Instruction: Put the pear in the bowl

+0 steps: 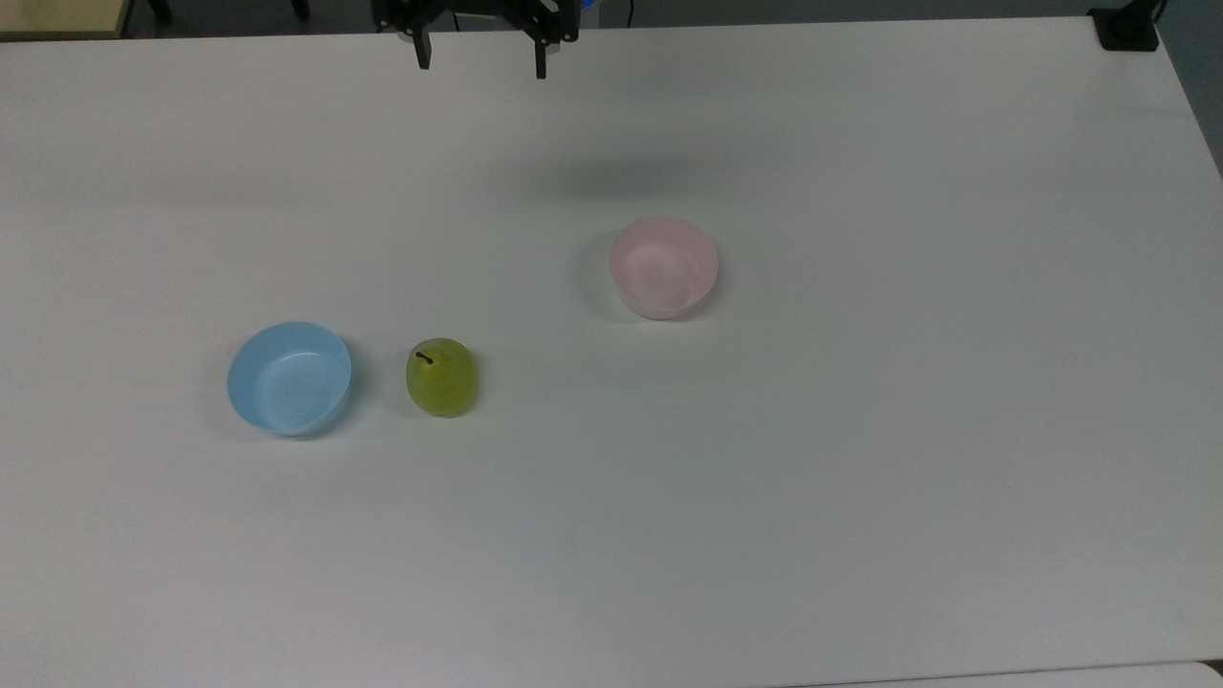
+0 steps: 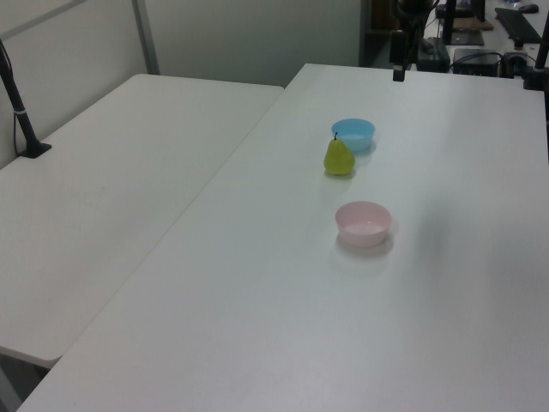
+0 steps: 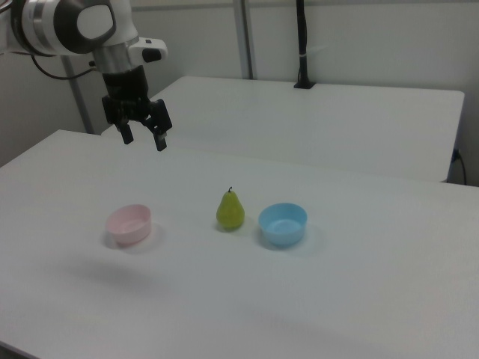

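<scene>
While the gripper (image 1: 481, 59) hangs up at the twelve o'clock edge of the top view, fingers (image 3: 159, 142) spread wide and holding nothing, here's the count on the white table (image 1: 860, 478): one pear (image 1: 440, 376), two bowls (one pink, one blue), one arm. The pear stands upright, stem up, well apart from the fingers and roughly at six o'clock from them in the top view. Just beside it, at its nine o'clock, sits the light blue bowl (image 1: 289, 377), near but not touching. The pink bowl (image 1: 664, 267) sits off at about two o'clock from the pear, empty, and nearer the gripper than the fruit is. From the right view, the gripper hovers high above the table, with the pink bowl below it and the pear at about four o'clock from the fingertips.
</scene>
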Tool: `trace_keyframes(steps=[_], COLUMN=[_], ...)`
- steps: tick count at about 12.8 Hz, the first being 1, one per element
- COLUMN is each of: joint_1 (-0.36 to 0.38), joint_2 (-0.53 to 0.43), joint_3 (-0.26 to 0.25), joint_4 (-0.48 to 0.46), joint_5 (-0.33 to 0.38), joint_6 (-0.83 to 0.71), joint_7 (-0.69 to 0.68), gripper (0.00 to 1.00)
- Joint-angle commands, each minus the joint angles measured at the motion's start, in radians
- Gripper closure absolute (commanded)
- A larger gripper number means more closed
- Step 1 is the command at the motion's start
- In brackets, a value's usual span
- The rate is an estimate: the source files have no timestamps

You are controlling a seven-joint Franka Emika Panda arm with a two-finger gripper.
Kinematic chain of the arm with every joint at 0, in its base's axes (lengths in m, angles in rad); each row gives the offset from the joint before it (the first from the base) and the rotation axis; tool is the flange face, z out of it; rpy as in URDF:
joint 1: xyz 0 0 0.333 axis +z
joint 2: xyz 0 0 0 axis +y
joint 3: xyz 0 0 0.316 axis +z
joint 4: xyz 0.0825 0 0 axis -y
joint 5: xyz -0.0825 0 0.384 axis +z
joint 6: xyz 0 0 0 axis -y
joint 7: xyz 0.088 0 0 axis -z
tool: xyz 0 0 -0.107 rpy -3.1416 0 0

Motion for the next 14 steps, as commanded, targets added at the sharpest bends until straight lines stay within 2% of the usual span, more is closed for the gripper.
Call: trace_keyframes(steps=[1, 10, 14], joint_1=[-0.005, -0.007, -0.044], joint_2=[-0.002, 0.007, 0.059], joint_3=[-0.008, -0.008, -0.008], joint_4=[0.008, 0.009, 0.014], joint_5=[0.008, 0.009, 0.013], joint_6=[0.004, 0.014, 0.071], joint_7=[0.002, -0.009, -0.141], gripper=[0.00, 0.00, 0.00])
